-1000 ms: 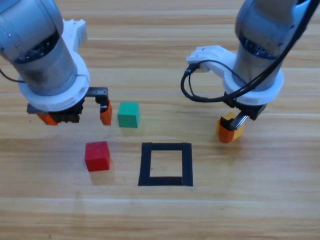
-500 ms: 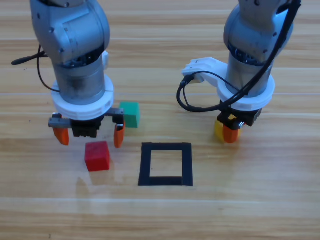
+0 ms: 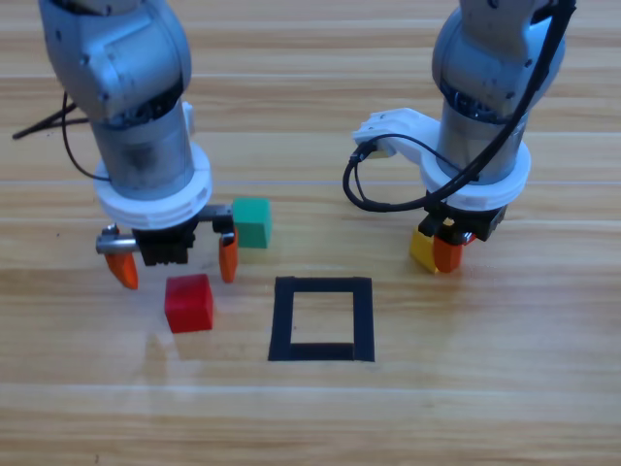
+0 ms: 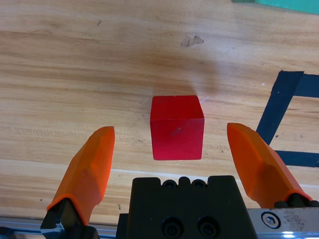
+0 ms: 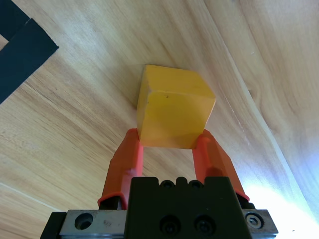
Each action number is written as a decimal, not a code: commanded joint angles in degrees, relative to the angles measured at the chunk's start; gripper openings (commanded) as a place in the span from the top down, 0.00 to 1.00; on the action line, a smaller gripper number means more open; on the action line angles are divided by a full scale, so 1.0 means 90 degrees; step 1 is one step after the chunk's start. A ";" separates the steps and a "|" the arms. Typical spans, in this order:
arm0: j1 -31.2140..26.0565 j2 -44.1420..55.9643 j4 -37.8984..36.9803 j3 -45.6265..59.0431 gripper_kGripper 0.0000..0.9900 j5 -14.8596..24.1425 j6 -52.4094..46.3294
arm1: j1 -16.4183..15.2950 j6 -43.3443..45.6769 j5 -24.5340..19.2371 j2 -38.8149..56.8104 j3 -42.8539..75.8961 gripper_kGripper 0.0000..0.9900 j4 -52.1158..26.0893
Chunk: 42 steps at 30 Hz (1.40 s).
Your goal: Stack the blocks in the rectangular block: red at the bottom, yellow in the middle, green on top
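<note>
Green cube (image 3: pixel 251 221) beside left tool (image 3: pixel 175 266)

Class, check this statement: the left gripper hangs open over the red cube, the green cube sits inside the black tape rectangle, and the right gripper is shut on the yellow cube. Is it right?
One part is wrong. The high view shows the green cube outside the black tape rectangle, near the left gripper. The rest stands: that gripper hangs open over the red cube, and the right gripper is shut on the yellow cube.
</note>
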<state>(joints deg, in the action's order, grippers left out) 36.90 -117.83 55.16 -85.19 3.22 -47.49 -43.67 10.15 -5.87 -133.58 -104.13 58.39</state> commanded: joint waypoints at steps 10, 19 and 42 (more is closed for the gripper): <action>-0.0145 0.0006 -0.0768 0.0803 0.03 -0.0299 0.0189 | 0.1161 -0.0200 0.1414 0.1229 0.1023 0.82 0.0387; -0.0145 0.0085 -0.1432 0.1458 0.09 -0.0367 0.0316 | 0.1141 -0.0551 0.1375 0.1610 0.1745 0.82 -0.0297; -0.0135 -0.0023 -0.1539 0.1204 0.28 -0.0035 0.0404 | 0.0858 -0.2876 0.0466 0.2059 0.2331 0.82 -0.0619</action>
<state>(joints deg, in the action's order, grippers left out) 36.49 -116.24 40.66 -73.78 1.30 -44.64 -34.06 -11.74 1.38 -117.69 -84.72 54.45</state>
